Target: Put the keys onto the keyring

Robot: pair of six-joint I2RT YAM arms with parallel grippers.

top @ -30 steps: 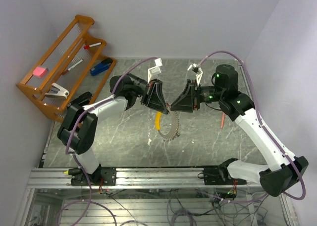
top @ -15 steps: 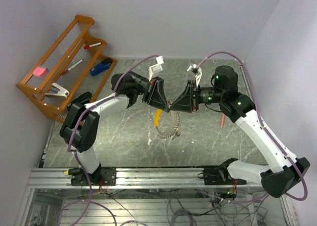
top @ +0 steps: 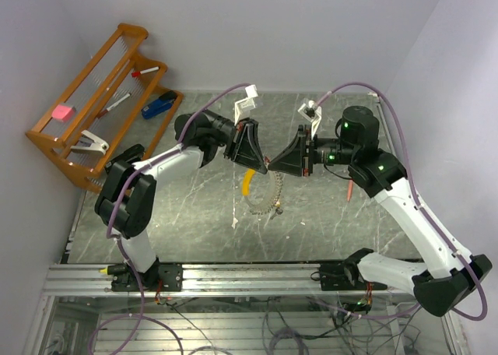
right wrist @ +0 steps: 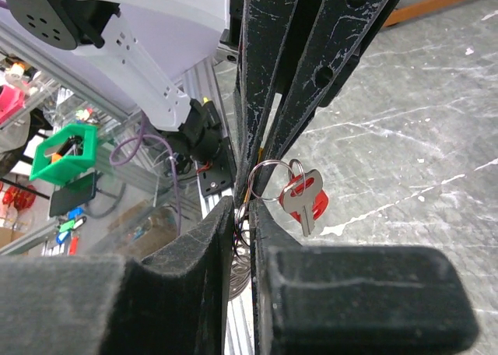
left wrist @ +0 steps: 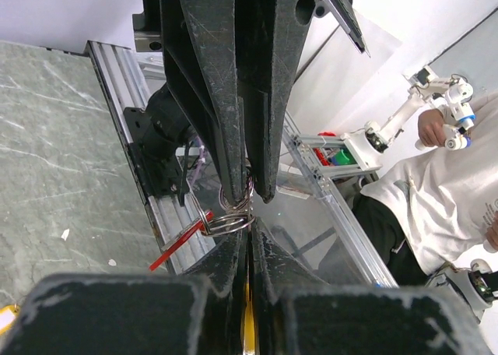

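Clamping the keyring [top: 275, 195] from opposite sides, the left end effector [top: 264, 166] and right end effector [top: 273, 169] meet tip-to-tip.

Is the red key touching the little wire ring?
Touching. In the right wrist view the red key hangs from the little wire ring, which passes through its head.

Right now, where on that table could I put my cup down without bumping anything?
Bare table runs along the near side, between the keyring and the rail. A smaller bare strip lies by the back wall. Crowded: mid-table, where the left end effector and right end effector meet at the keyring, and the rack corner.
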